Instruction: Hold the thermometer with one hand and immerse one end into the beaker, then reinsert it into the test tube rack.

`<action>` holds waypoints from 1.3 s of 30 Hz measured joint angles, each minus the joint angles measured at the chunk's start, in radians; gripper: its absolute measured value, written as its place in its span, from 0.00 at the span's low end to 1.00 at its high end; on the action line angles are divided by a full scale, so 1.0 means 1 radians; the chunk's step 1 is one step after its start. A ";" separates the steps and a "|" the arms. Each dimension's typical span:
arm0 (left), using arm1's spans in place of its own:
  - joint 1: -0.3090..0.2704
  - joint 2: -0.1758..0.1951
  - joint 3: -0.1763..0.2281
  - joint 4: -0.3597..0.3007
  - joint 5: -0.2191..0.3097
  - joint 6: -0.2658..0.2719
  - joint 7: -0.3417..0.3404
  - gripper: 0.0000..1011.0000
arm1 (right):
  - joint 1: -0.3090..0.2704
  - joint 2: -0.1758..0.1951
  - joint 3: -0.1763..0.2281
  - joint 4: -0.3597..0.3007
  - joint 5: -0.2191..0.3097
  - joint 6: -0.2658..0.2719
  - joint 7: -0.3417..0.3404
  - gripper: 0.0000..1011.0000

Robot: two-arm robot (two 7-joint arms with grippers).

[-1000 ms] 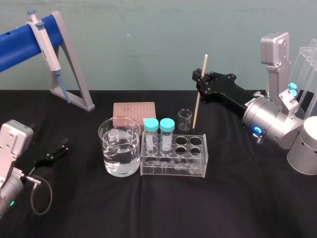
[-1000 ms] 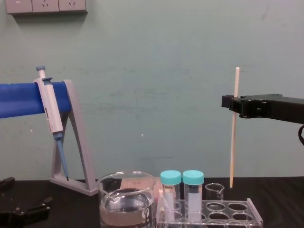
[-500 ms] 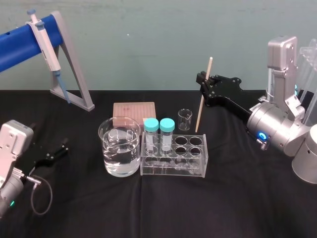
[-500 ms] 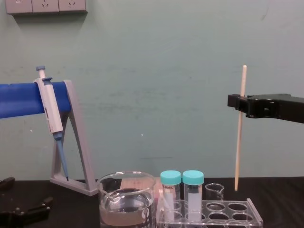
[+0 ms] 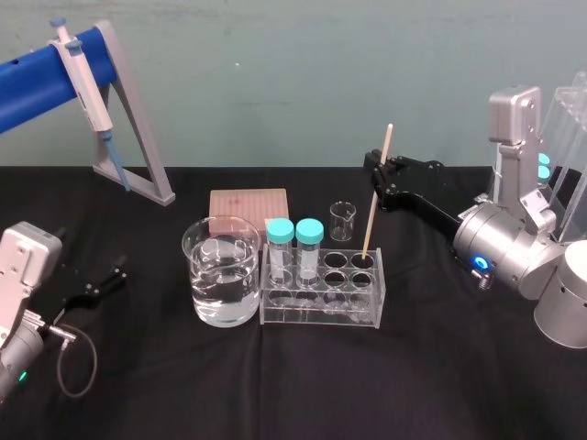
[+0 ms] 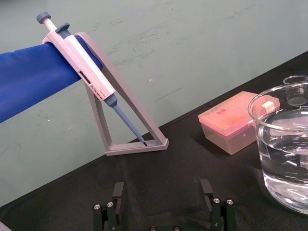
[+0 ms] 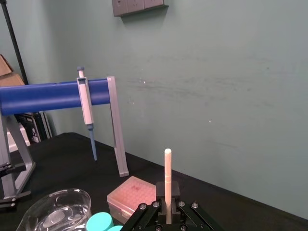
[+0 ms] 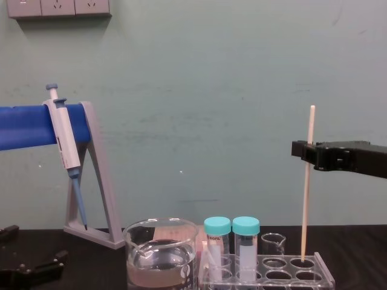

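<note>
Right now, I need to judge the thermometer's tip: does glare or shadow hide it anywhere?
Head view: bright glints on the beaker and rack walls, yet the thermometer tip stands pale against a dark rear hole. Chest view: even light, tip unobscured at the rack's top. Right wrist view: the right gripper hides its lower part.

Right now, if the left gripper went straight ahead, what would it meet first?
Likely the foot of the grey pipette stand, ahead of the left gripper; the pink tip box is close, depth unclear.

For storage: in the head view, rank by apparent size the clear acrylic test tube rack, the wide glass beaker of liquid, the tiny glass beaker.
1. clear acrylic test tube rack
2. wide glass beaker, close behind
3. tiny glass beaker
</note>
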 joint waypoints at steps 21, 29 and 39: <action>0.000 0.000 0.000 0.000 0.000 0.000 0.000 0.99 | 0.015 -0.028 -0.022 0.101 -0.028 -0.058 0.038 0.05; 0.000 0.000 0.000 0.000 0.000 0.000 0.000 0.99 | 0.015 -0.034 -0.024 0.120 -0.031 -0.060 0.043 0.05; 0.000 0.000 0.000 0.000 0.000 0.000 0.000 0.99 | 0.014 -0.041 -0.018 0.145 -0.028 -0.062 0.049 0.05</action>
